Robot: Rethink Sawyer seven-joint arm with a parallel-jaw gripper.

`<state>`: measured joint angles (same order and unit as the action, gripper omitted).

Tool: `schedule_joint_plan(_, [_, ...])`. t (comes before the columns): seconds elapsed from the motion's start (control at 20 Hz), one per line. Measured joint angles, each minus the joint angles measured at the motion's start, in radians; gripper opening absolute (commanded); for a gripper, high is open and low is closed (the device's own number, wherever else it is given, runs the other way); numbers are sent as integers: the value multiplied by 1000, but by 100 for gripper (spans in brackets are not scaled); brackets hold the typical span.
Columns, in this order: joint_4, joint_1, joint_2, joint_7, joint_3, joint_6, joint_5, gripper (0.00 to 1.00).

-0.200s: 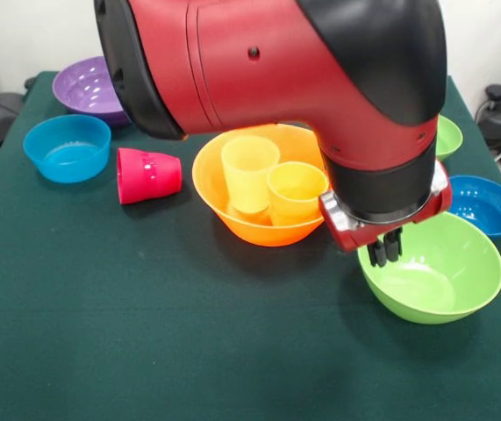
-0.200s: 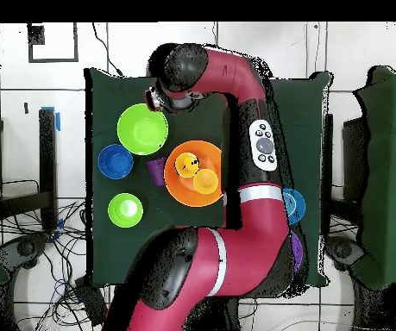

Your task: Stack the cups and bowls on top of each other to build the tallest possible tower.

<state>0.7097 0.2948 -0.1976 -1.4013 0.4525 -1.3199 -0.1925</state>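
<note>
Gripper (image 1: 385, 252): fingers pressed together, apparently empty, hanging just over the near-left rim of the large lime green bowl (image 1: 443, 272). Large orange bowl (image 1: 263, 206) sits centre table, holding the pale yellow cup (image 1: 249, 173) and yellow-orange cup (image 1: 296, 192), both mouth up. Red-pink cup (image 1: 148, 175) lies on its side, mouth facing left. No legible markings.

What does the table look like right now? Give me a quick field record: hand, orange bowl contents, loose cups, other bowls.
hand: fingers close together, empty, over near rim of large green bowl
orange bowl: holds pale yellow cup and yellow-orange cup, both upright
red-pink cup: on its side, left of orange bowl
purple cup: beside orange bowl
other bowls: blue bowl, purple bowl, second blue bowl, small green bowl
tower: not started
</note>
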Motion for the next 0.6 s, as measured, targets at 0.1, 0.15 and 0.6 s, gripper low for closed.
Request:
schedule_joint_plan(0.1, [0, 0, -3, 0, 0, -8, 0, 0])
schedule_joint_plan(0.15, [0, 0, -2, 0, 0, -19, 0, 0])
schedule_joint_plan(0.6, [0, 0, -2, 0, 0, -22, 0, 0])
